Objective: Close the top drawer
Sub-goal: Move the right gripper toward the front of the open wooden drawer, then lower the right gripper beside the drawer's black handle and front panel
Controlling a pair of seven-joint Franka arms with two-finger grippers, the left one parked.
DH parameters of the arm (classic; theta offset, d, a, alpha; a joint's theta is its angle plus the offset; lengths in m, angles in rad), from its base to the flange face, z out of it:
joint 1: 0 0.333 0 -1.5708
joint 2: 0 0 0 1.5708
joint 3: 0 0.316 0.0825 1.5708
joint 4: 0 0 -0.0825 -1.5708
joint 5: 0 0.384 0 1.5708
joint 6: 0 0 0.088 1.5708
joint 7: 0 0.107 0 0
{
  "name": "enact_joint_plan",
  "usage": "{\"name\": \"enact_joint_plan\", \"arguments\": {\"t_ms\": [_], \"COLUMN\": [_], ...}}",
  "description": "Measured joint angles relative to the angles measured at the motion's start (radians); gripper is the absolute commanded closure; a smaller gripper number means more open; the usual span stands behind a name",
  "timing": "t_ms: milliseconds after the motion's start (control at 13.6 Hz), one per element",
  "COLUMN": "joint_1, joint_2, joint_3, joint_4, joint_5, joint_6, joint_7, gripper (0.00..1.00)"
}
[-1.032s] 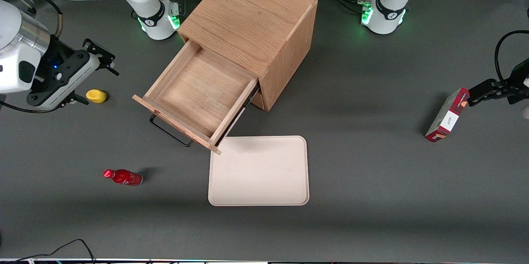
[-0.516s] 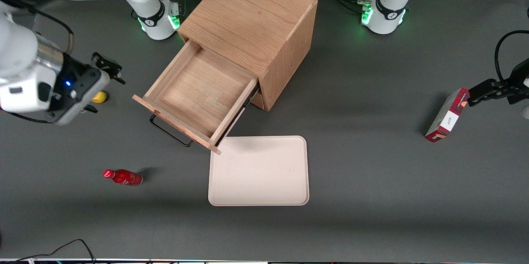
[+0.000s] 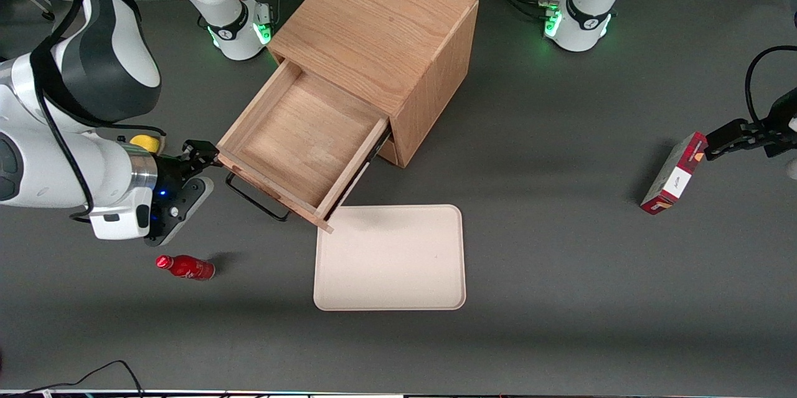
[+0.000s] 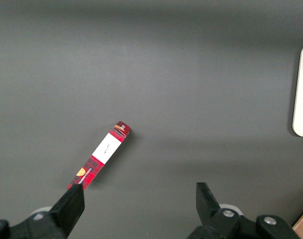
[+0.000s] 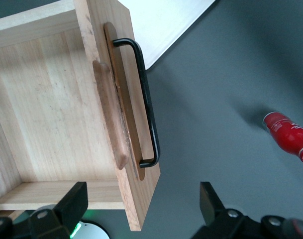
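Observation:
The top drawer (image 3: 299,136) of the oak cabinet (image 3: 380,18) stands pulled far out, and its light-wood box is empty. A thin black wire handle (image 3: 255,197) runs along its front. My right gripper (image 3: 200,154) is open at the end of the drawer front that lies toward the working arm's end of the table. In the right wrist view the gripper (image 5: 141,199) straddles that end corner of the drawer (image 5: 51,109), one finger over the box and one over the table, near the handle (image 5: 146,104). I cannot tell whether it touches the wood.
A cream tray (image 3: 390,258) lies on the table just nearer the front camera than the drawer front. A red bottle (image 3: 185,267) lies nearer the camera than my gripper and shows in the right wrist view (image 5: 285,137). A yellow object (image 3: 146,142) sits beside my wrist. A red box (image 3: 674,174) stands toward the parked arm's end.
My right arm has come down beside the drawer front's corner. The drawer looks unmoved.

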Motion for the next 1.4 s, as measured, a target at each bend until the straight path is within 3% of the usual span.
{"name": "enact_joint_plan", "arguments": {"t_ms": [1400], "joint_1": [-0.009], "joint_2": [0.085], "joint_3": [-0.008], "joint_4": [-0.161], "joint_5": [0.085], "joint_6": [0.247], "joint_7": [-0.003], "gripper": [0.00]}}
